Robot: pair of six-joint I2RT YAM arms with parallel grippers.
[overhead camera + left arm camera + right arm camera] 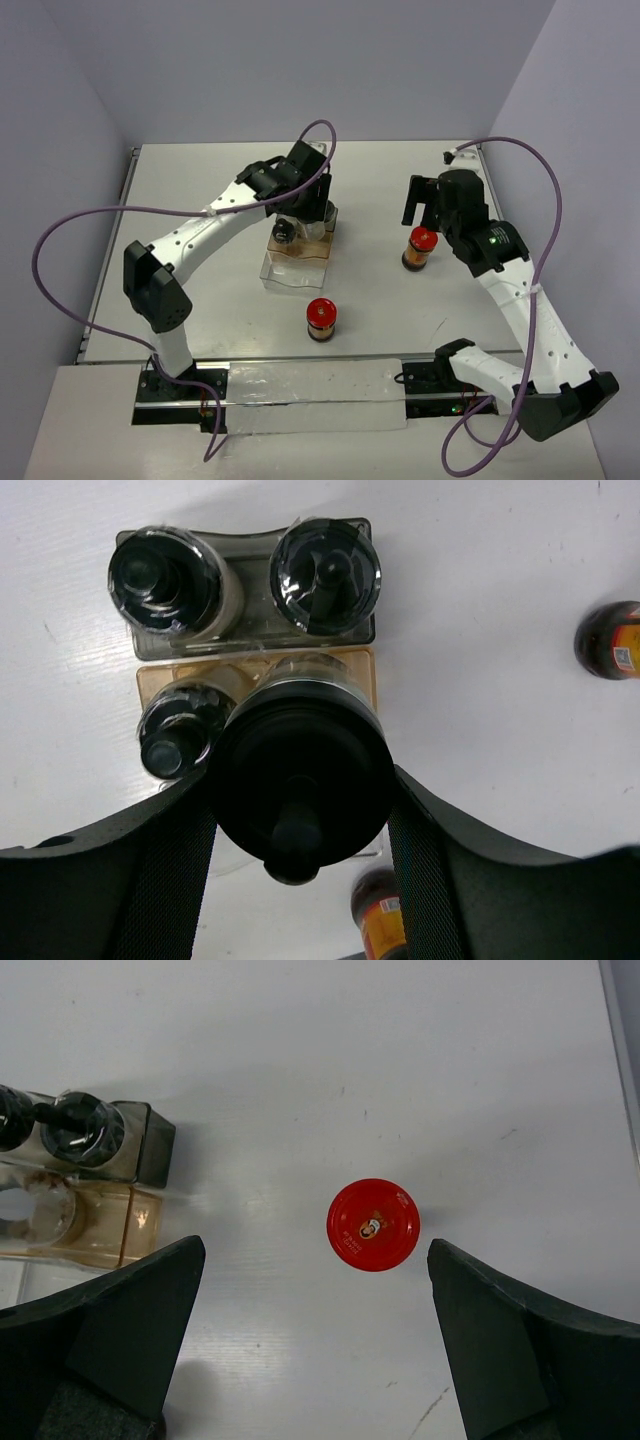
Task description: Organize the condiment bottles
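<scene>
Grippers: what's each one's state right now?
Left gripper: shut on a black-capped jar.
Right gripper: open, holding nothing.

I'm looking at two white-shelled arms, the left arm (205,228) and the right arm (525,310), each with black joints and a black wrist head, both bolted to the base rail (310,395). A purple cable (36,262) loops off each, and a green light (492,238) glows on the right arm, well away from that rail.

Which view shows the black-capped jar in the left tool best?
Left wrist: the black-capped jar sits large at the lower middle of the frame, clamped in the left tool, at the tray. Top external shows only a glimpse of it under the wrist; right wrist catches the tray's edge, but I cannot pick this jar out.
</scene>
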